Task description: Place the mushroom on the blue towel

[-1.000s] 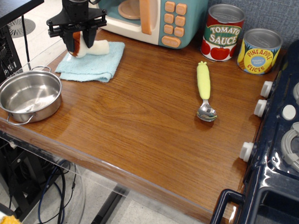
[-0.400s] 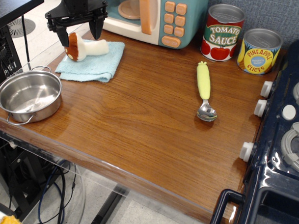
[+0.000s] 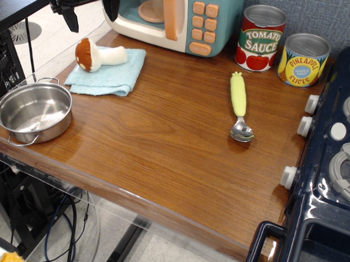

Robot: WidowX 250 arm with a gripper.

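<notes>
The mushroom (image 3: 97,54), with a reddish-brown cap and cream stem, lies on its side on the blue towel (image 3: 111,76) at the table's back left. My gripper (image 3: 92,12) hangs open and empty above the mushroom, near the frame's top edge, its two black fingers (image 3: 71,18) spread wide. It touches nothing.
A steel bowl (image 3: 33,111) sits at the front left. A toy microwave (image 3: 179,19) stands behind the towel. A tomato sauce can (image 3: 260,38) and pineapple can (image 3: 303,59) stand at the back right. A yellow-green-handled spoon (image 3: 240,104) lies mid-right. A toy stove (image 3: 329,165) borders the right side.
The gripper let go of the mushroom on the towel, opened, and rose straight up. The mushroom stays lying on the towel.
</notes>
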